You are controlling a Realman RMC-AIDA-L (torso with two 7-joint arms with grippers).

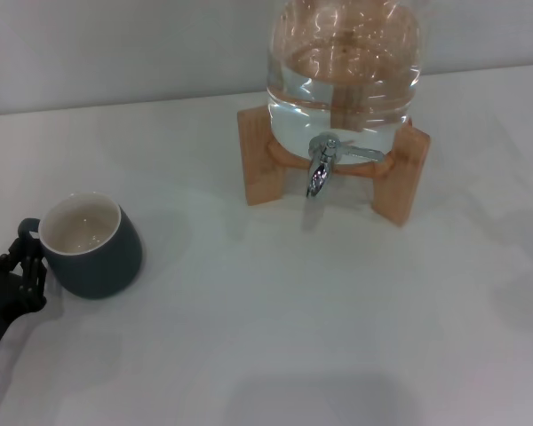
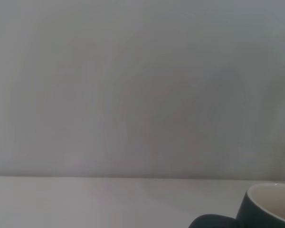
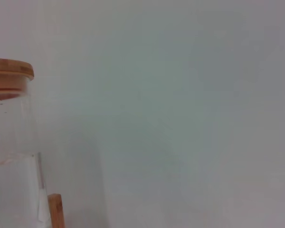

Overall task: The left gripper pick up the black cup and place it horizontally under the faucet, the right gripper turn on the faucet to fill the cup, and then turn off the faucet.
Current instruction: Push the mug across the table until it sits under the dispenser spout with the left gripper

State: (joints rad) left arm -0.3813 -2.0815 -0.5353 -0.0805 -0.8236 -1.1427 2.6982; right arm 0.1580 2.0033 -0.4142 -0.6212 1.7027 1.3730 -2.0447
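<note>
In the head view, the left claw (image 1: 18,275) is sitting at the near left edge of the white surface (image 1: 320,328), its dark prongs at the small loop handle of the black cup (image 1: 93,246). The prongs are reaching the handle side of the cup, but whether they are clenching it or only resting against it cannot be told. The cup is standing upright, mouth up, just to the right of the claw and a little farther from the robot. The faucet (image 1: 320,173) is lying well apart from the cup, farther back and to the right, its spout pointing down from the glass jar (image 1: 342,75), which is resting on a wooden stand (image 1: 400,182). The judgement is that the coming move turns on opening the left claw to let go of the cup's handle; the left arm is the nearer one to the cup. The right claw is not showing here.

In the left wrist view, only the cup's rim and wall (image 2: 270,206) are appearing low in the frame, with the handle beside them, the pale surface and a plain wall behind.

In the right wrist view, the jar with its wooden lid (image 3: 9,76) is standing against a bare wall; no claw is showing.
</note>
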